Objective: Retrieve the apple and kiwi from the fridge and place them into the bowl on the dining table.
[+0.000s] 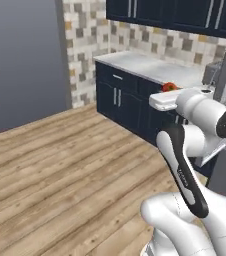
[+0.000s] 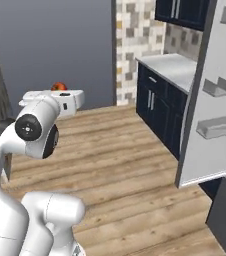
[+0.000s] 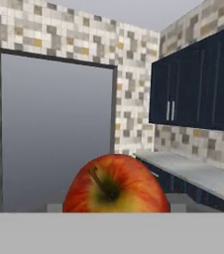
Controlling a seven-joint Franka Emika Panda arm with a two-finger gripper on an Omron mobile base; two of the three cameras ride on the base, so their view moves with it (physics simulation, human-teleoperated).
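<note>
Red-orange apple [image 3: 116, 184] in the end effector [image 1: 171, 93], stem upward.

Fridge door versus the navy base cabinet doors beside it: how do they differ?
The fridge door stands swung open, its pale inner face showing; the navy base cabinet doors are shut. The fridge door carries grey shelf bins; the cabinet doors carry slim light handles. The fridge door is far taller than the cabinet doors. Both are flat, upright panels.
</note>
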